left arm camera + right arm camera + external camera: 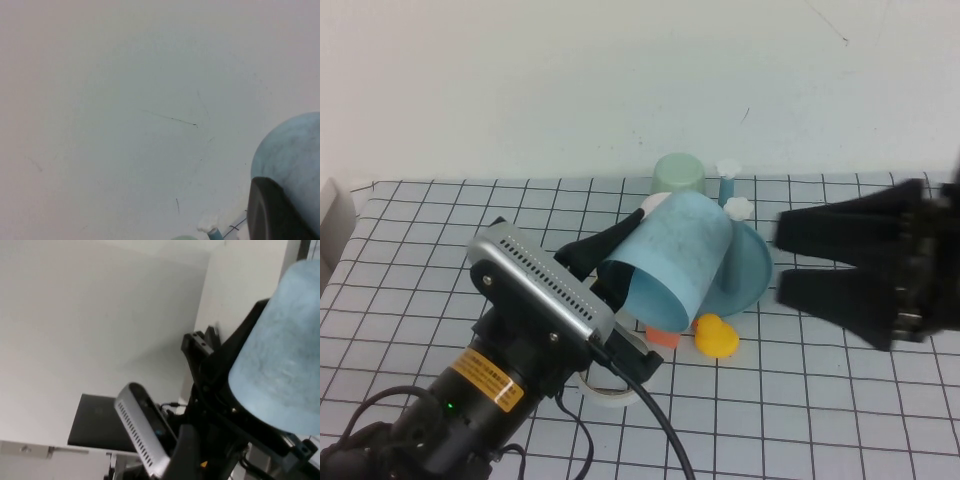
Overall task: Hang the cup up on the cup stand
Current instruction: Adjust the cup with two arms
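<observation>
My left gripper [630, 270] is shut on the light sky-blue cup [670, 258] and holds it tilted in the air, its open mouth facing down and towards me. The cup hangs just in front of the teal cup stand [752, 262], close to a peg with a white flower cap [737, 207]. A second capped peg [728, 167] stands behind. In the left wrist view the cup [292, 150] sits against one dark finger [272, 210]. My right gripper [781, 258] is open and empty at the stand's right edge. The right wrist view shows the cup [280, 365] in the left gripper.
A pale mint-green cup [678, 175] sits upside down at the back of the stand. A yellow duck [716, 335] and a small orange piece [662, 338] lie in front of the stand. A white ring [605, 392] lies under my left arm. The mat is a white grid.
</observation>
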Robot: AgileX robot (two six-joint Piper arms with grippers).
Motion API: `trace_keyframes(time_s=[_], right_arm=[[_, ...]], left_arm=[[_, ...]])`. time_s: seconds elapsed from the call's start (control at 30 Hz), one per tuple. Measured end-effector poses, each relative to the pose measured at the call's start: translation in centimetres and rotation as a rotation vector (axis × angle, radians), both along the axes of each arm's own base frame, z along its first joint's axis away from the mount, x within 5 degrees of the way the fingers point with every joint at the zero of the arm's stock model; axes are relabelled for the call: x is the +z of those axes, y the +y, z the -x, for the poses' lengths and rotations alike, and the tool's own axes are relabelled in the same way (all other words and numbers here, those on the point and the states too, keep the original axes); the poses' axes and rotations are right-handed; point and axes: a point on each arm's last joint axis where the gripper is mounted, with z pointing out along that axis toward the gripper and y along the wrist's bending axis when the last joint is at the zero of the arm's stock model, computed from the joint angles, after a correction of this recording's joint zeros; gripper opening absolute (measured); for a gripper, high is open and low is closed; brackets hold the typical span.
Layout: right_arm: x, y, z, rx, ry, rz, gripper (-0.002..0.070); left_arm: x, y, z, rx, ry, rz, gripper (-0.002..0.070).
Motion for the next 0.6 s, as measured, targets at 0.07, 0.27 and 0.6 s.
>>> trace_keyframes(time_s=[0.07, 0.27, 0.6], right_arm=[[-0.4, 1.2, -0.9, 0.027, 0.032, 0.008, 0.0608], [-1.8, 3.0, -3.6, 0.045, 0.088, 0.036, 0.0604], [-3.8, 3.4, -5.4, -0.001, 0.221, 0.046, 0.0597]], left_arm=[[0.0, 0.1, -0.1, 0.008, 0.006, 0.007, 0.001], [0.0, 0.2, -0.2, 0.023, 0.02, 0.026, 0.001], [0.0, 0.4, -0.3, 0.038, 0.031, 0.041, 0.001]])
